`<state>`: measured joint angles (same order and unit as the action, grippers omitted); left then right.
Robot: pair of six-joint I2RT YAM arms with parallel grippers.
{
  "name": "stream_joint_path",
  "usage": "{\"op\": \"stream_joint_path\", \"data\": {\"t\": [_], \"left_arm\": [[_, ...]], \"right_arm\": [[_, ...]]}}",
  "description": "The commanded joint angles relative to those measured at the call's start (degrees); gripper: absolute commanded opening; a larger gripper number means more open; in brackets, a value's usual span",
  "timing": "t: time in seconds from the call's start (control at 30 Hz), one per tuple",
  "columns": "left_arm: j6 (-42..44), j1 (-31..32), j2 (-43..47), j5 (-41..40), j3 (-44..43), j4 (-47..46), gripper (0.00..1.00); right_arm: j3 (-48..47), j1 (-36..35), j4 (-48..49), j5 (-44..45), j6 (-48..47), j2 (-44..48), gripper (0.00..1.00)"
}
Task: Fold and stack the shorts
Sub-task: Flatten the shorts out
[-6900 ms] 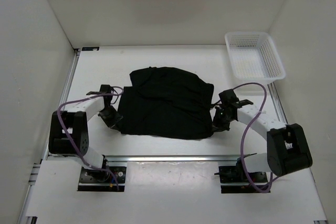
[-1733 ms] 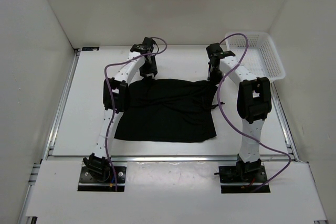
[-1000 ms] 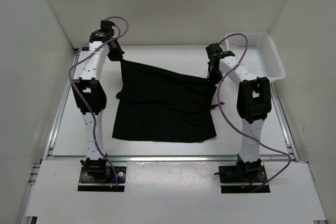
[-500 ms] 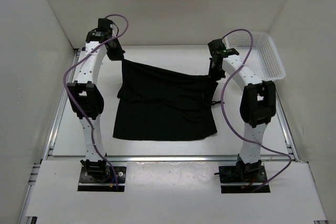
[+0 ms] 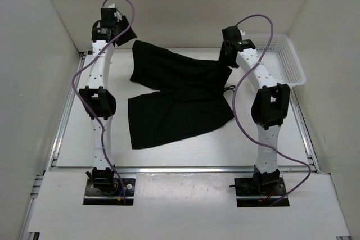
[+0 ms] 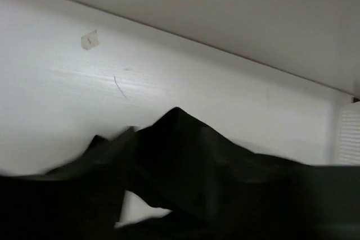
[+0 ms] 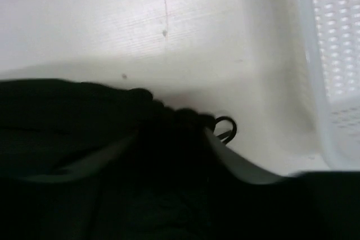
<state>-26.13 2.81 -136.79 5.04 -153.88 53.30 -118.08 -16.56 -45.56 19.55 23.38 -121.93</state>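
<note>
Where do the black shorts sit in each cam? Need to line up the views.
Top external: shorts mid-frame, far edge lifted off the surface.
Left wrist: shorts fill the lower half, peaking near centre.
Right wrist: shorts fill the lower half, drawstring loop at their right.
Shared landmark: white basket, at the right edge in every view.

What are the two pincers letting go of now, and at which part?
Both are letting go of the black shorts at the far edge: the left pincer at its far-left corner, the right pincer at its far-right corner, near the drawstring.
</note>
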Motion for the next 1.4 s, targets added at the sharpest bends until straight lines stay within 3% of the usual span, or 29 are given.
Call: {"op": "stream_joint_path", "data": {"t": [0.0, 0.07, 0.1, 0.2, 0.37, 0.47, 0.63, 0.8, 0.9, 1.1, 1.37], "left_arm": [[-2.17, -1.4, -8.47, 4.78, -5.54, -2.76, 0.76], [-2.96, -1.4, -7.62, 4.2, -3.37, -3.28, 0.96], [-2.96, -1.4, -5.0, 3.67, -1.87, -3.29, 1.0], [-1.73, -2.11, 0.1, 2.44, 4.62, -3.29, 1.0], [1.17, -2.63, 17.14, -2.74, 19.56, -3.29, 1.0], [1.78, -2.63, 27.69, -3.98, 32.21, -0.66, 0.96], [-4.88, -2.63, 46.22, -0.57, 65.33, 1.46, 0.91], [-11.82, -0.44, 54.25, 2.43, 95.45, -1.35, 0.93], [-14.03, -0.44, 56.01, 4.27, 104.45, -4.77, 0.93], [-14.04, 0.61, 51.02, 3.74, 107.74, -9.87, 0.9], [-14.04, 1.15, 44.16, 4.8, 105.98, -10.58, 0.6]], "right_arm": [[-4.09, 0.47, -0.76, -0.64, 0.62, -1.74, 0.7], [-1.46, -0.23, 1.08, -0.13, -0.08, 1.67, 0.79], [0.29, -0.23, 1.7, -0.13, -0.08, 3.17, 0.79], [7.41, -0.23, 2.93, 0.58, -0.08, 8.97, 0.79], [19.71, -0.23, 3.46, 0.58, -0.08, 19.33, 0.76], [28.41, -0.23, 2.94, -3.02, 1.05, 25.23, 0.7], [45.96, -0.23, 3.02, -14.61, 5.79, 33.15, 0.65], [55.06, 0.38, 7.23, -22.54, 8.52, 34.57, 0.74], [55.06, 1.0, 8.81, -24.03, 8.53, 32.46, 0.74], [52.87, 2.85, 10.92, -21.58, 5.99, 24.03, 0.69], [49.53, 4.69, 12.16, -19.9, 5.36, 17.35, 0.62]]}}
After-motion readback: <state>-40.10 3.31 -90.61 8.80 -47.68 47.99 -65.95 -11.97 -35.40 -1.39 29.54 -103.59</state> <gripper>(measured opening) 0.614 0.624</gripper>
